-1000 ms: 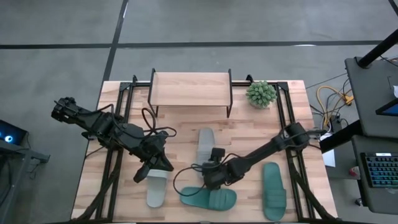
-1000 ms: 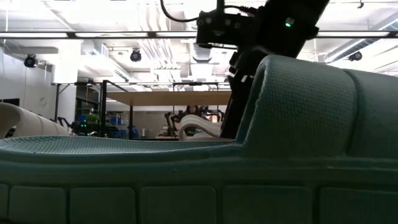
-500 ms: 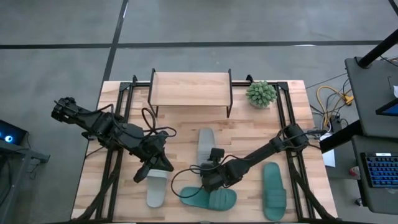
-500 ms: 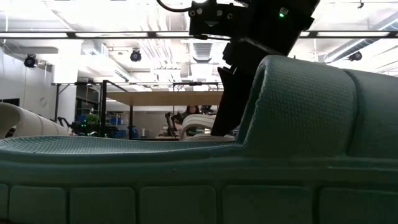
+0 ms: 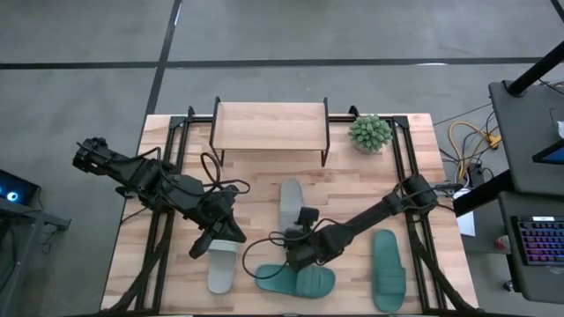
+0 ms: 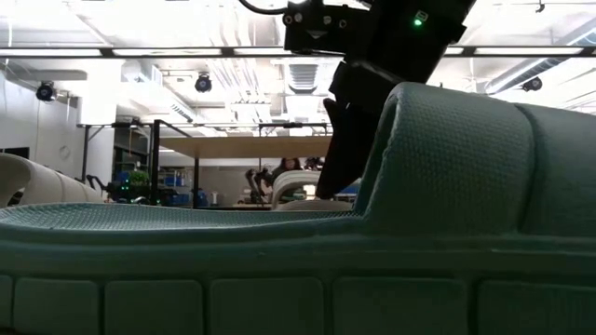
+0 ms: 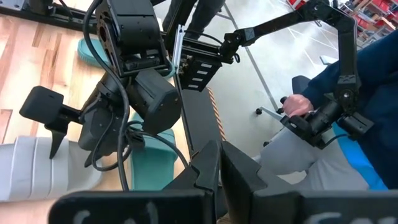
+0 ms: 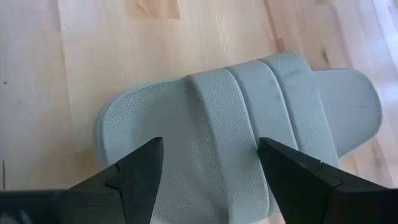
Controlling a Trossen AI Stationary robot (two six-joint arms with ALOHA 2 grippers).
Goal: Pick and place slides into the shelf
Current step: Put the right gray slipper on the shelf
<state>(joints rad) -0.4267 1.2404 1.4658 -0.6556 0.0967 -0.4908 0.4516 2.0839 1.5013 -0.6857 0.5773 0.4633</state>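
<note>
The table (image 5: 352, 189) is pale butcher-block wood in long jointed strips, and at its far edge stands the shelf (image 5: 269, 126), a light plank on thin black legs, with nothing on top and none of the slides near it, so the task looks barely begun: all four are yet to be placed. Two dark jointed arms reach in toward the middle. The right gripper (image 5: 291, 256) hangs over the grey slide mid-table, its jaws spread wide and straddling the strap in the wrist view, holding nothing yet. That strap (image 8: 249, 118) is a broad arch moulded in three ribs with a fine pebbled grain, and the foam sole is rounded at the toe. The left gripper (image 5: 205, 248) sits with jaws shut and empty high above the grey slide (image 5: 221, 267) at the near left. A teal slide lies at the near edge, and the other teal slide (image 5: 387, 270) lies near the right edge. A small spiky green plant (image 5: 369, 133) stands beside the shelf.
</note>
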